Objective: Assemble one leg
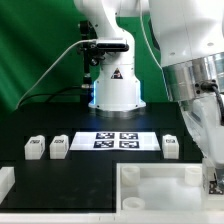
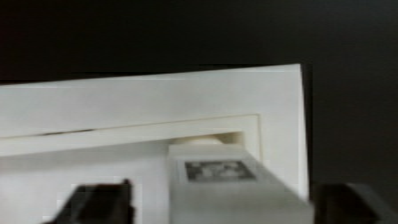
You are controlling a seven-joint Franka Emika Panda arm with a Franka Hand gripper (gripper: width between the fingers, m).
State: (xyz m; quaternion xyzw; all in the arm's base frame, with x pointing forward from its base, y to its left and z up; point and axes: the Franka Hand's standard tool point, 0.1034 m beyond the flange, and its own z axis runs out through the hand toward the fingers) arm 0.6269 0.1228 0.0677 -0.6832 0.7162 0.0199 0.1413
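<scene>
Four legs [image 1: 58,146] in exterior view, tagged leg [image 2: 217,170] between hand [image 2: 228,205] fingers in wrist view

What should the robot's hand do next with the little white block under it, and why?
Probably open to let go of it, turn back and close on it again. In the wrist view the leg with its tag sits between the two fingertips of the gripper, which is closed on the block. It lies by the corner of the white tray piece.

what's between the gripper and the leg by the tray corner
Nothing visible. In the wrist view the leg lies tag-up between the fingers of the gripper closed on it, with nothing over it. It sits close by the inside corner of the white tray-like piece, whose raised rim is beside it, not in between.
</scene>
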